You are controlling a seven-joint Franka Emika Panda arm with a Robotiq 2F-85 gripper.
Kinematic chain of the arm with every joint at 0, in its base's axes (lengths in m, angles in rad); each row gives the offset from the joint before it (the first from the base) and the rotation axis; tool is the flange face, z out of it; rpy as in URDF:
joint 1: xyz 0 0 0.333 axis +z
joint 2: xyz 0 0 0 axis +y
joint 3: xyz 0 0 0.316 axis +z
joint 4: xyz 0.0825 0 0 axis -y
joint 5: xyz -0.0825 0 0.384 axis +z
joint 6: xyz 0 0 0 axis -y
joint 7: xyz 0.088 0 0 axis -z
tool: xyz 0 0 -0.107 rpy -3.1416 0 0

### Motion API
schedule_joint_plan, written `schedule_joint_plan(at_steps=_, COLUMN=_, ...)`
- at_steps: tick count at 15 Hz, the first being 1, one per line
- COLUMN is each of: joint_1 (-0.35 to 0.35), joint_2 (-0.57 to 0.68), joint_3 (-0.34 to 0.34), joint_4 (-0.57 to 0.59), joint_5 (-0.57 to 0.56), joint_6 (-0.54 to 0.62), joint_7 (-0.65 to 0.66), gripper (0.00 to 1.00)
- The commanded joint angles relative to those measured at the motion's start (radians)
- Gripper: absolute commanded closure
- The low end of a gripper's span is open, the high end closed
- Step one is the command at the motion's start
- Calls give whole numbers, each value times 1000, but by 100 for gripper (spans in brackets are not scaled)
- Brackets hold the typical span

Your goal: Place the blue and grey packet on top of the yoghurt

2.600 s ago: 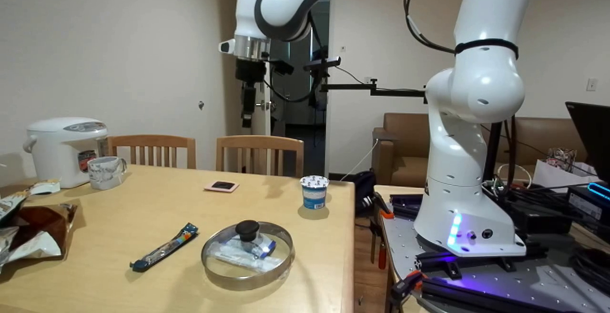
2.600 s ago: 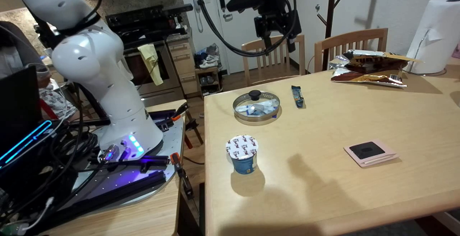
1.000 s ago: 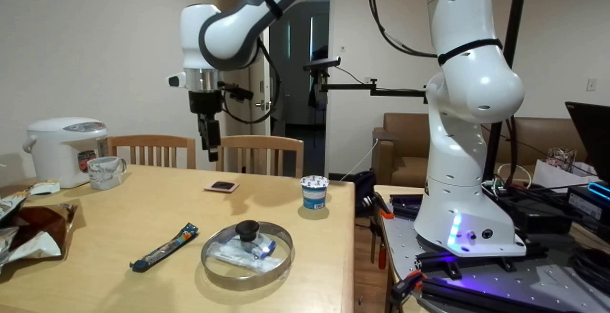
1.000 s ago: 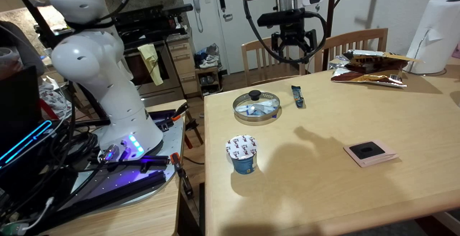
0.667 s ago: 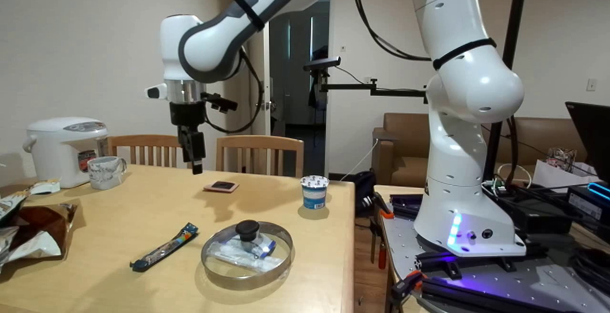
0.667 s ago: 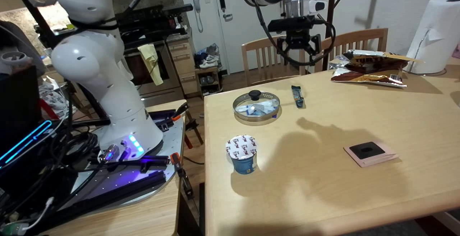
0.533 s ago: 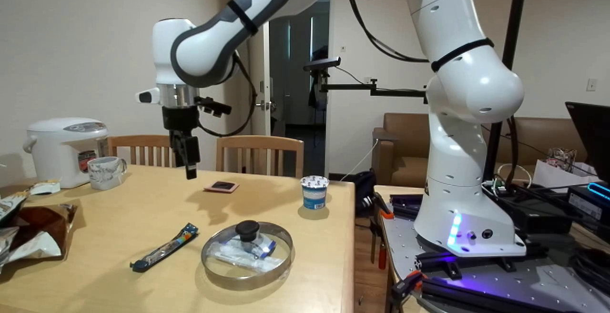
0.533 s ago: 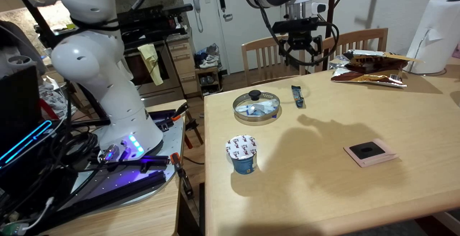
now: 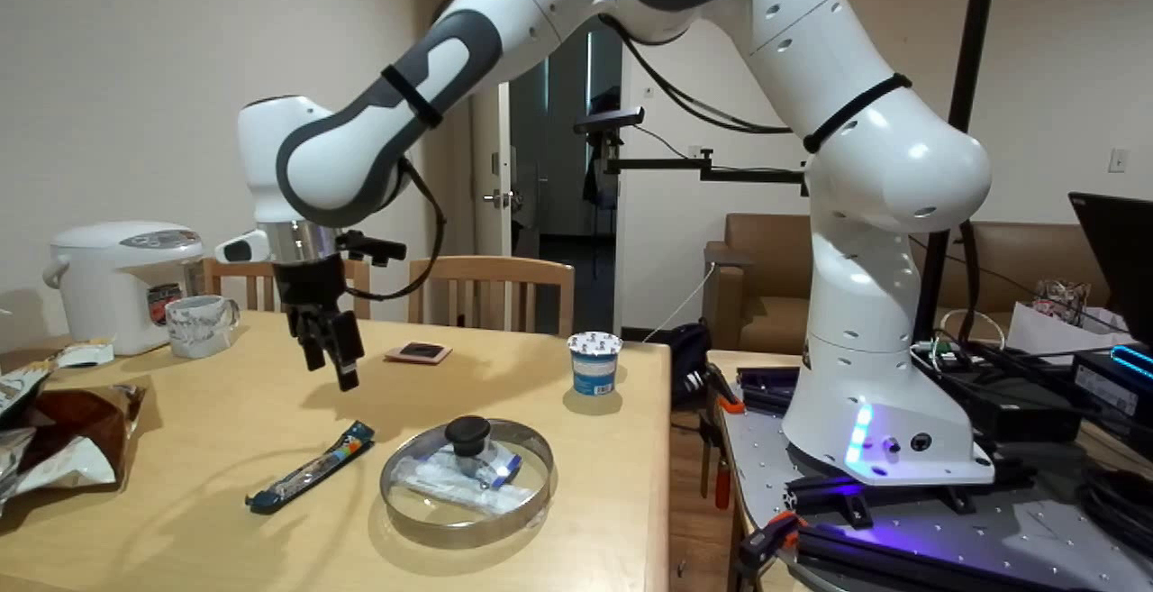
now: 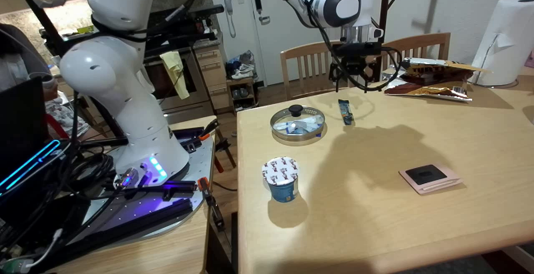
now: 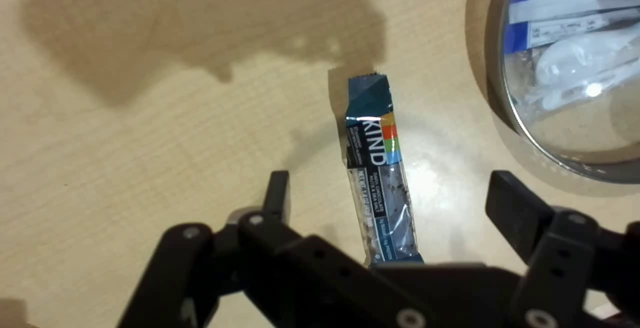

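I have bare counter [image 11: 175, 168] on both sides of the packet [image 11: 377, 183], room for my gripper [image 11: 392, 183]; the glass lid [image 11: 560, 123] crowds the wrist view's right.

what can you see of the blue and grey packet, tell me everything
The blue and grey packet is a narrow, shiny wrapper, apparently plastic film, with dark blue ends, coloured blocks beside the name KIND, and a seemingly clear stretch beyond. It looks unopened and lies printed side up on the table, apart from the round glass lid nearby. Only the table touches it; the open gripper is above.
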Motion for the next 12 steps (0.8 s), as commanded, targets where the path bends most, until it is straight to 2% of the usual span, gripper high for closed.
schedule_joint_plan(at_steps=1, joint_1=5, joint_2=106, joint_3=24, joint_4=124, joint_5=-39, joint_6=-79, joint_7=-63, gripper=0)
schedule_joint_plan(at_steps=5, joint_1=22, joint_2=171, joint_3=36, joint_4=193, joint_5=-58, joint_6=-95, joint_7=-86, gripper=0)
schedule_joint_plan(at_steps=12, joint_1=2, joint_2=207, joint_3=56, joint_4=198, joint_5=-39, joint_6=-45, joint_7=-146, gripper=0)
